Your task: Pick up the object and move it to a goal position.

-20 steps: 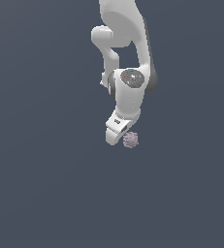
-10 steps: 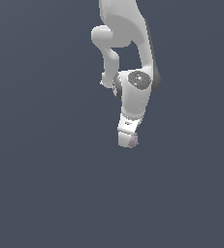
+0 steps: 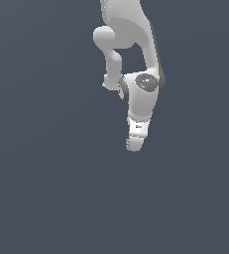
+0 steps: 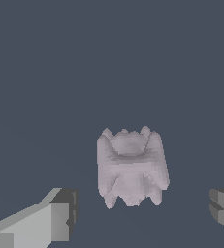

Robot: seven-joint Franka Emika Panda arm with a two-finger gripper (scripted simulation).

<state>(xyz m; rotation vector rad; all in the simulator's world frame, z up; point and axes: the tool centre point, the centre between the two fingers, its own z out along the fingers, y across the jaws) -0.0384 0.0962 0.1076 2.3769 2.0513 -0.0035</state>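
Plain dark grey ground surrounds the object (image 4: 131, 167), a bumpy lump judged light and rigid, best pinched across its flanks between the gripper (image 4: 142, 213) fingers, which stand released and clear of it.

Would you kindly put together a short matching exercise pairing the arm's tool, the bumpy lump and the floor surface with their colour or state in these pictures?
Things:
1. tool
2. bumpy lump
3. floor surface

Descriptions:
A. plain dark blue-grey
B. pale pinkish-grey, lying in the gap between the two fingers, untouched
C. white, open, one finger on each side of the gap

Pairs: 1-C, 2-B, 3-A
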